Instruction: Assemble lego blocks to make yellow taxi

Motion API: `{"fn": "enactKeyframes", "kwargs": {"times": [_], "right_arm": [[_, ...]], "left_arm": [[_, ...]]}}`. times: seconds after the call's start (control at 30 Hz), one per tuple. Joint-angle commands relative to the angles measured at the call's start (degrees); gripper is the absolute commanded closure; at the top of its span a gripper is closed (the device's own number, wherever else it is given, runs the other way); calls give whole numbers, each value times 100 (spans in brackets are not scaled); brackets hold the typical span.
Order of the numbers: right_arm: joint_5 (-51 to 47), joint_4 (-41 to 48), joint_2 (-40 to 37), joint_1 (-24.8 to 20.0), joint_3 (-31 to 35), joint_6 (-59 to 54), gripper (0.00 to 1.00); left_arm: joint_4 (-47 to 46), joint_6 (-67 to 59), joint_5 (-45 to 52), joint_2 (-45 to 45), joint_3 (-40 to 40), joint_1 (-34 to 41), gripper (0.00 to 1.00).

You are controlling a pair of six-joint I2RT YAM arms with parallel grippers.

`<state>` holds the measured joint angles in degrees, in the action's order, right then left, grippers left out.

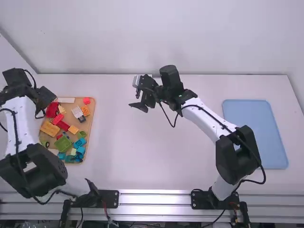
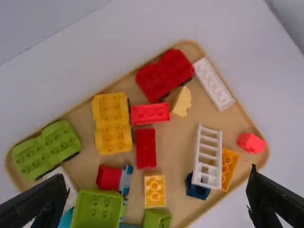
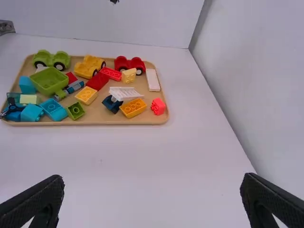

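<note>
Yellow car base (image 2: 112,124) in the tan tray (image 1: 90,137), both my hands empty

I have the left gripper (image 1: 45,97) at the tray's far-left part. In its wrist view the fingers stand wide apart, one at each side, with nothing gripped. The right gripper (image 1: 134,100) is out past the middle of the white table (image 1: 142,152), well apart from the tray. It is spread wide too, and empty.

The yellow base sits between the green car base (image 2: 46,149) and the red car base (image 2: 165,76). Just beside it I see a bright red brick (image 2: 150,114), with a darker red brick (image 2: 146,148) next to that one. A pale yellow piece (image 2: 182,102) lies near the red car base, and a small orange-yellow brick (image 2: 155,191) lies near the darker red brick.

A white ladder piece (image 2: 208,149) lies beside a longer orange-yellow brick (image 2: 229,167), one end at a dark blue piece (image 2: 196,191). Near the tray's rim I have a flat white piece (image 2: 213,84) and a small pinkish-red block (image 2: 251,143).

The right wrist view gives me a green open box (image 3: 49,80) and a bright blue brick (image 3: 54,109) beside a small green block (image 3: 75,110). Off at the table's right, the high view has a light blue mat (image 1: 255,133).
</note>
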<state>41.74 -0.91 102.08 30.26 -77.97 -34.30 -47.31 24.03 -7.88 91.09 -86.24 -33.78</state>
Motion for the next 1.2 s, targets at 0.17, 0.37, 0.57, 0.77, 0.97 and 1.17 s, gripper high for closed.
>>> {"fn": "enactKeyframes", "kwargs": {"times": [0.17,0.37,0.57,0.77,0.97,1.17], "right_arm": [[17,2,-129,17,7,-15,2],[-24,-17,-129,11,7,-59,1],[-393,-20,-129,24,7,-59,1],[-413,-15,-129,15,7,-37,1],[-413,2,-125,17,7,-42,1],[-413,17,-125,17,7,-42,1]], "left_arm": [[-859,-48,133,1427,-791,-457,1],[-643,-31,149,1912,-479,-730,0],[118,-726,968,1917,170,-927,20],[796,-396,393,1917,901,-894,8],[1161,-446,380,1928,1051,-898,9],[870,-448,396,2105,748,-898,4]]}}
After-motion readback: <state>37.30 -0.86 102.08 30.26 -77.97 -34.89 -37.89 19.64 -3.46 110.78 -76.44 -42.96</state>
